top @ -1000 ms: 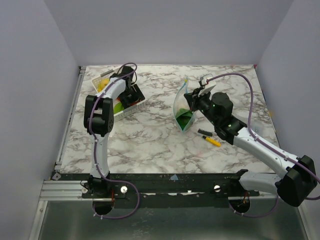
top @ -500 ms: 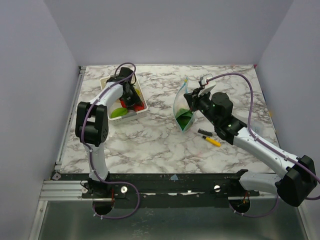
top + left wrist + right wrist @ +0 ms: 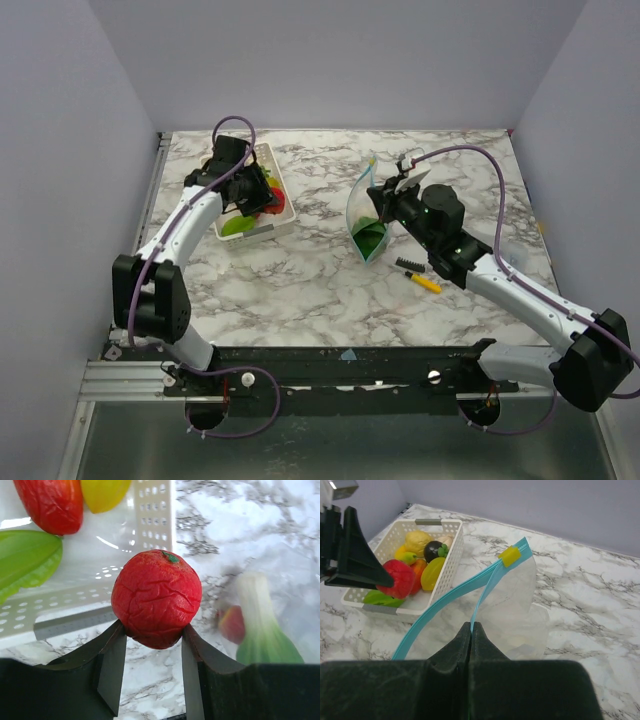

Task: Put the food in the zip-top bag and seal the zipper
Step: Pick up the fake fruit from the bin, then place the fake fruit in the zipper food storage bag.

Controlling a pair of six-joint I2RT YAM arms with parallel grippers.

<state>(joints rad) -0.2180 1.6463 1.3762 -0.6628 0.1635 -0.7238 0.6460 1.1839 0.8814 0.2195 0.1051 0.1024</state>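
Food [image 3: 422, 542] lay mostly in the white basket [image 3: 451, 555], but one red apple [image 3: 156, 599] was grasped between the left jaws and lifted over the basket's rim, so I judged the step in hand to be the carry from basket to bag [image 3: 360, 205]. The right jaws were clenched on the teal zipper [image 3: 445, 605], holding the bag upright on the table [image 3: 300, 290], well apart from the basket, its mouth parted. The next move seemed to call for bringing the apple across to that narrow opening, lining it up above the gap, and only then letting go. Counted: one apple in the jaws, one green-and-white piece [image 3: 368, 236] and one red-and-yellow piece in the bag, and at least six pieces heaped in the basket, too crowded for an exact count. There was one bag, one zipper with one yellow slider [image 3: 510, 555], one basket, and one pen [image 3: 424, 283] on the table.
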